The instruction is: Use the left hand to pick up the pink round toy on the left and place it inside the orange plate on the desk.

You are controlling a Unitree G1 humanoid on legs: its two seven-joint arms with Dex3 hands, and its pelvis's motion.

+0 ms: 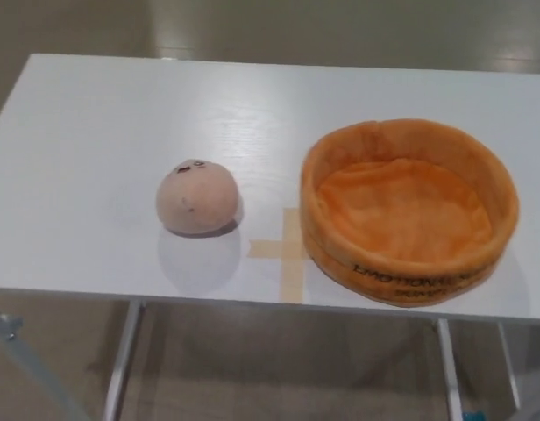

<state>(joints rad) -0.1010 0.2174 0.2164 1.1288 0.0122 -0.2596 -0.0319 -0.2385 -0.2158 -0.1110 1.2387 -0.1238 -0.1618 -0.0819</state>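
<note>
Robot hands: neither the left nor the right one shows anywhere in the head view, so their state cannot be told.
Desk (pixel 95 140): one, white, filling most of the view; its metal legs show below the near edge over a beige floor.
Pink round toy (pixel 196 197): one, a soft dome-shaped ball with small dark face marks on its upper side, resting on the desk left of centre and near the front edge, casting a faint shadow toward the near side.
Tape cross (pixel 286 250): one, pale tan, stuck flat on the desk between the toy and the plate, its long strip running to the near edge.
Orange plate (pixel 408 267): one, a soft round fabric bowl with a raised padded wall and dark lettering on its near side, on the right part of the desk; its inside holds nothing.
Toy to plate: apart, with the cross between them; the toy lies outside the plate.
</note>
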